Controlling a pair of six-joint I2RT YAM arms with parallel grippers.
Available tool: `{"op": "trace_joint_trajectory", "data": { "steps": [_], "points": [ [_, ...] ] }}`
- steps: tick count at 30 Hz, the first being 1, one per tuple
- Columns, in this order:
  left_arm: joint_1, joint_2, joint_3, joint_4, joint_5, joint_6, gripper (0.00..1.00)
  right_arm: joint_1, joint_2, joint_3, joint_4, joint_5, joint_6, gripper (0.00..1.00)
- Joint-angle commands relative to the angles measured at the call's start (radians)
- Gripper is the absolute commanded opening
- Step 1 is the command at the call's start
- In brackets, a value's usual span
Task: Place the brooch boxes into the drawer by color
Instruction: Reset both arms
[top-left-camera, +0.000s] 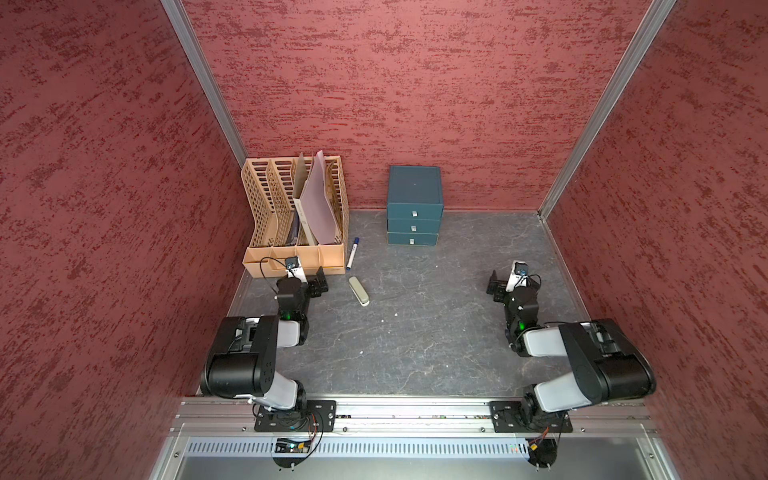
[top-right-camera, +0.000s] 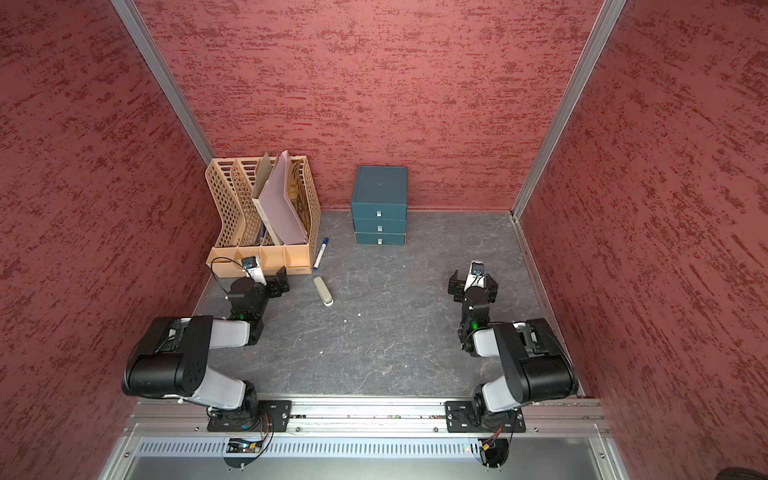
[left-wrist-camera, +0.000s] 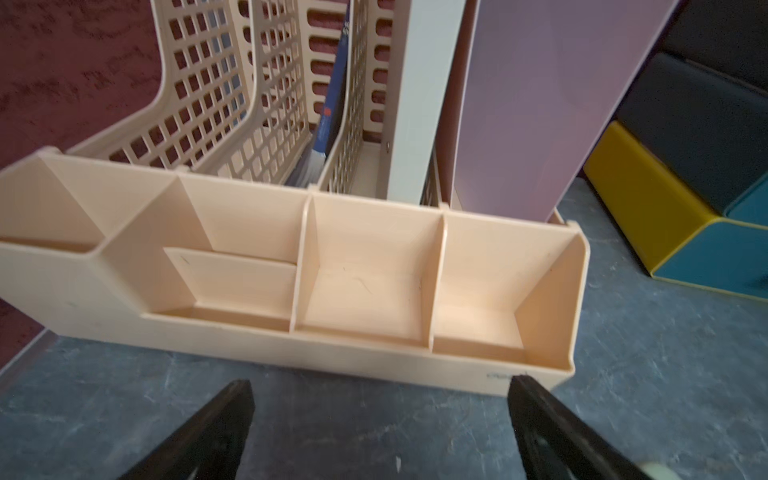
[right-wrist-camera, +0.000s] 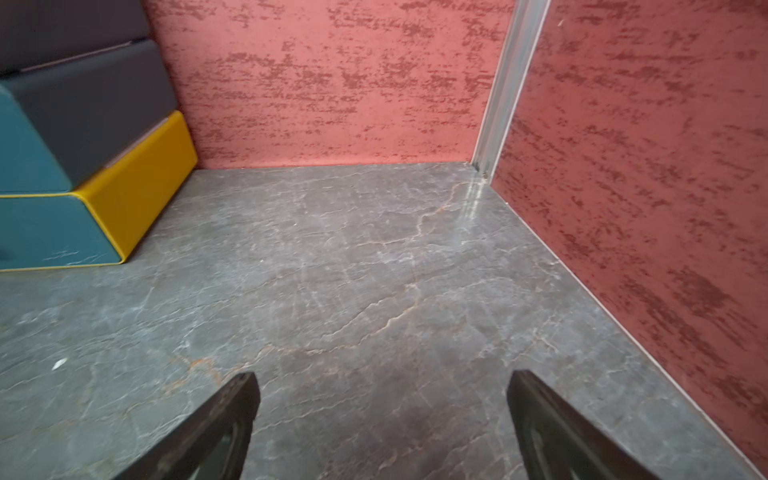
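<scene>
Seemingly finished: no brooch boxes in view, none on table (right-wrist-camera: 374, 270) near my grippers. Drawer unit (top-left-camera: 414, 208) ahead, between both grippers, all three fronts shut. Left gripper (left-wrist-camera: 380, 382) and right gripper (right-wrist-camera: 382, 374) spread wide, empty. Boxes probably inside; unconfirmed.

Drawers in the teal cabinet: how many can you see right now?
3, stacked in the teal cabinet against the back wall: top drawer, middle drawer, bottom drawer. All are closed; none looks hidden.
</scene>
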Motion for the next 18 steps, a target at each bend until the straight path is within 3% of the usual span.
{"op": "trace_joint_trajectory", "data": {
  "steps": [1, 5, 12, 18],
  "points": [
    [0.004, 0.003, -0.009, 0.123, 0.053, 0.014, 1.00, -0.006, 0.089, -0.053, 0.292, -0.072, -0.041, 0.99],
    [0.005, 0.007, 0.068, -0.017, 0.096, 0.031, 1.00, -0.005, 0.064, -0.031, 0.213, -0.067, -0.033, 0.98],
    [0.005, 0.009, 0.067, -0.010, 0.100, 0.032, 1.00, -0.010, 0.031, 0.103, -0.078, -0.048, -0.013, 0.99],
    [0.005, 0.008, 0.066, -0.008, 0.101, 0.032, 1.00, -0.013, 0.032, 0.098, -0.067, -0.053, -0.014, 0.99]
  ]
}}
